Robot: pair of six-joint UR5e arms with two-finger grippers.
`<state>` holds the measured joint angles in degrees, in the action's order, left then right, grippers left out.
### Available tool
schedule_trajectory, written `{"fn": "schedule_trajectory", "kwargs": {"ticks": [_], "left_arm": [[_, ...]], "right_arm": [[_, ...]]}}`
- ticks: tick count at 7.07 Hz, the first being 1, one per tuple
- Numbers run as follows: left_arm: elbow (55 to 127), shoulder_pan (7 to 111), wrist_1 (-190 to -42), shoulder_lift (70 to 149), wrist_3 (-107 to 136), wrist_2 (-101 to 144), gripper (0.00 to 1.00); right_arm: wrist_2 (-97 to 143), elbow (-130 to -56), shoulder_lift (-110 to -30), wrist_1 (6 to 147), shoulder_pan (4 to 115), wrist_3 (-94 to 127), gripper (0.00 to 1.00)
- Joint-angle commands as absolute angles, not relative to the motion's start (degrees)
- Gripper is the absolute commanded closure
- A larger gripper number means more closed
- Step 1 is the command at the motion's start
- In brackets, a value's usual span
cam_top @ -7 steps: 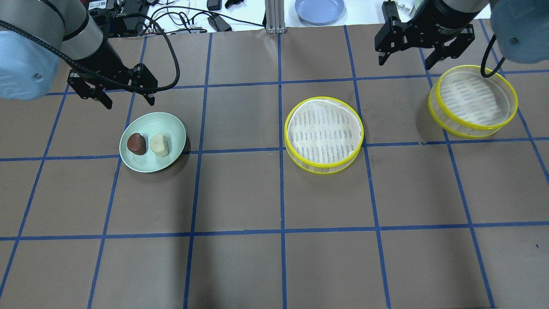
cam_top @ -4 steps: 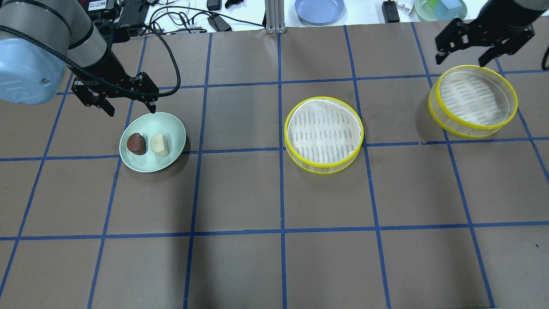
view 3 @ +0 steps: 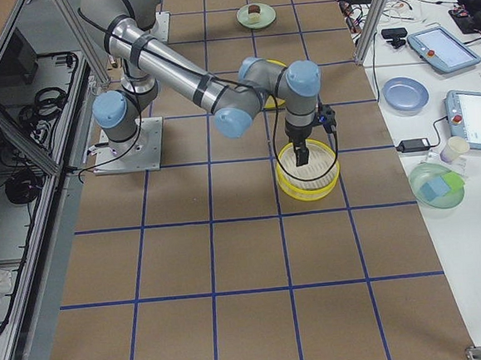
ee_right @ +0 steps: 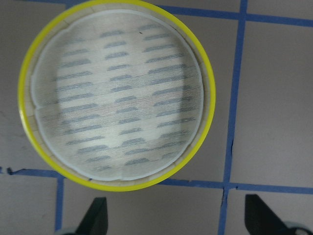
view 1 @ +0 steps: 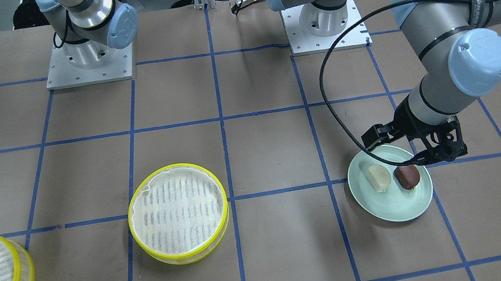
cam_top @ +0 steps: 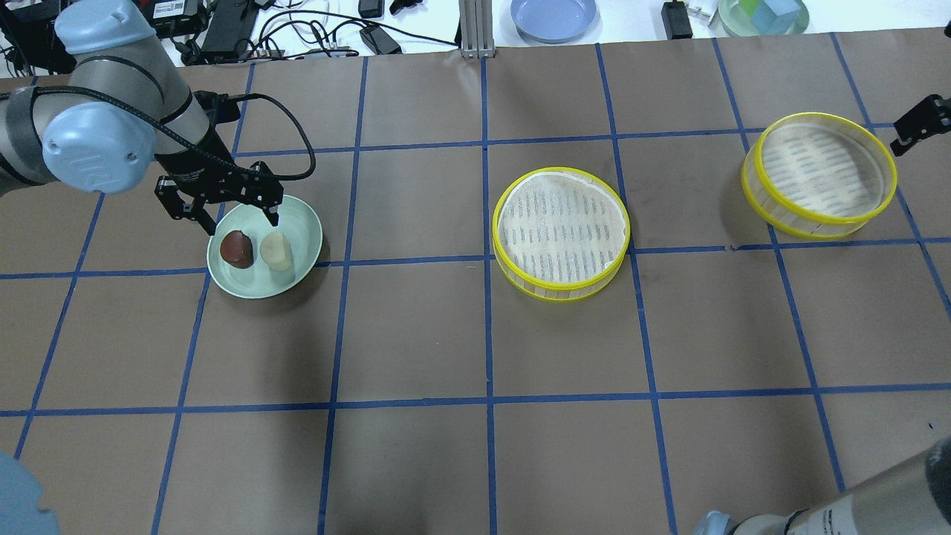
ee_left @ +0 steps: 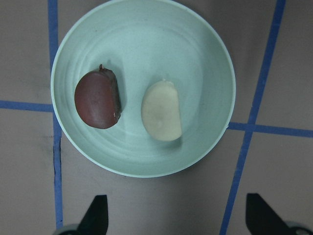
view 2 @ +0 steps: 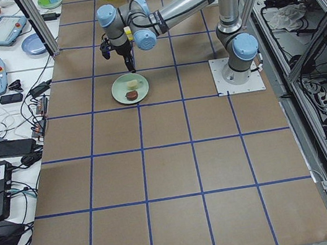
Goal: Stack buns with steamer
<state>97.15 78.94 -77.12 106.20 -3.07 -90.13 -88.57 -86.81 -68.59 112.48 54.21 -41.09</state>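
Note:
The cream-white bun and the dark brown bun lie side by side on a pale green plate; both show in the left wrist view, cream and brown. My left gripper is open and empty, low over the plate's far edge, fingers wide apart. One steamer tray sits empty at the table's middle. The other steamer tray sits empty at the right. My right gripper is open above that tray; only a bit shows at the overhead view's right edge.
The brown table has a blue tape grid. A blue plate, cables and boxes lie beyond the table's far edge. The two arm bases stand on the robot's side of the table.
My left gripper has come down and forward to the plate's far edge. My right arm has swung right, mostly out of the overhead view. Buns and trays have not moved.

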Motion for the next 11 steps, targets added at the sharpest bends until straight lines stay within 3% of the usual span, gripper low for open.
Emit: {"fn": "schedule_trajectory", "kwargs": {"ticks": [1,5,6,7,8,9,10,11], "left_arm": [[97.5,78.6,-75.4,111.0,2.0,-89.0,0.0],[97.5,78.6,-71.6,117.1,3.2,-87.2,0.03],[97.5,78.6,-70.8,118.1,3.2,-87.1,0.1],[97.4,78.6,-70.6,118.8,3.1,-87.2,0.54],[96.9,78.6,-70.5,119.4,2.7,-87.4,0.89],[96.6,78.6,-70.6,119.4,2.4,-87.6,1.0],[96.0,78.5,-70.6,119.2,3.8,-87.1,1.0],[94.7,78.5,-70.8,117.6,5.3,-86.8,1.0]], "right_arm": [[-88.5,-85.3,-60.7,122.0,52.6,-44.7,0.0],[-84.9,-82.8,-55.2,125.7,52.6,-44.0,0.0],[-84.6,-82.9,-53.8,125.9,52.6,-43.9,0.0],[-84.6,-82.9,-53.0,126.0,52.6,-43.9,0.08],[-84.7,-83.0,-53.1,125.9,52.6,-43.9,0.25],[-84.7,-83.1,-53.1,125.9,52.6,-43.9,0.5],[-84.7,-83.1,-53.2,125.9,52.6,-43.8,0.75],[-84.7,-83.1,-53.1,125.9,52.6,-43.8,0.87]]}}
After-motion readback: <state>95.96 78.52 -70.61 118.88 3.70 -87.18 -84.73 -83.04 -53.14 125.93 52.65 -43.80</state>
